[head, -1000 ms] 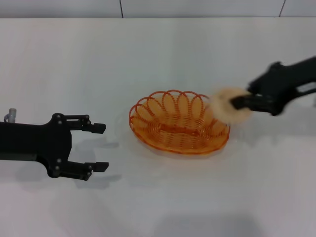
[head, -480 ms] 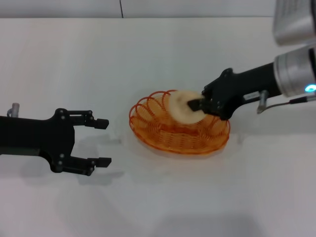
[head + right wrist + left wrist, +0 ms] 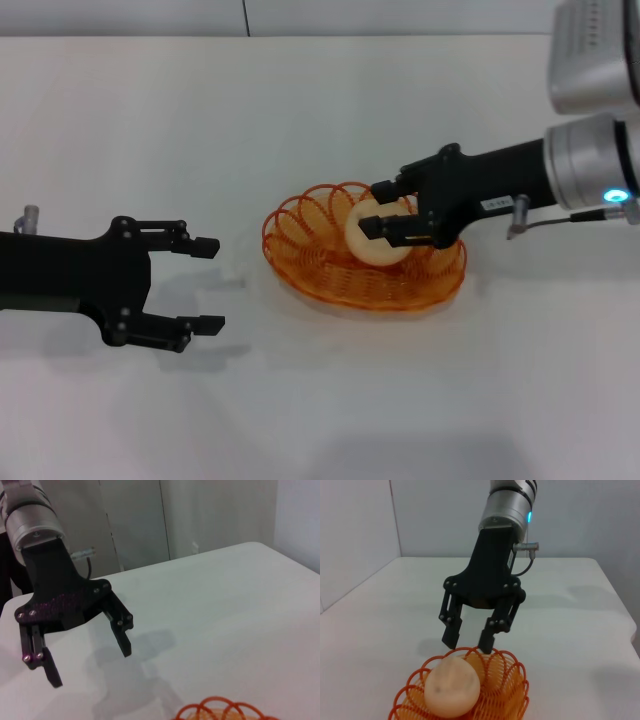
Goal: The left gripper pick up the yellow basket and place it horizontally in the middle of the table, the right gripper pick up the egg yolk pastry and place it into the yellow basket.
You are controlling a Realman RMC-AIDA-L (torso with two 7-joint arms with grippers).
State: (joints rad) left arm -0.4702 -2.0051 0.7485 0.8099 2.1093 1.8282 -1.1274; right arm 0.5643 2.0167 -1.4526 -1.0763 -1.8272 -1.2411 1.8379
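Note:
The yellow basket (image 3: pixel 300 235) lies lengthwise in the middle of the white table (image 3: pixel 320 110). The egg yolk pastry (image 3: pixel 380 243) rests inside it, toward its right half. My right gripper (image 3: pixel 376 208) hovers over the basket and is open, its fingertips just above the pastry and apart from it. The left wrist view shows the same: the pastry (image 3: pixel 452 687) sits in the basket (image 3: pixel 512 680) below the spread right gripper (image 3: pixel 468 642). My left gripper (image 3: pixel 211 284) stands open and holds nothing, above the table to the left of the basket.
The right wrist view shows the left gripper (image 3: pixel 90 662) open over bare tabletop, with the basket rim (image 3: pixel 225 707) at the picture's edge. A wall runs behind the table's far edge. White table surface surrounds the basket.
My right gripper carried the pastry leftward over the basket, lowered it and opened. The pastry now lies in the basket. The left arm has barely shifted.

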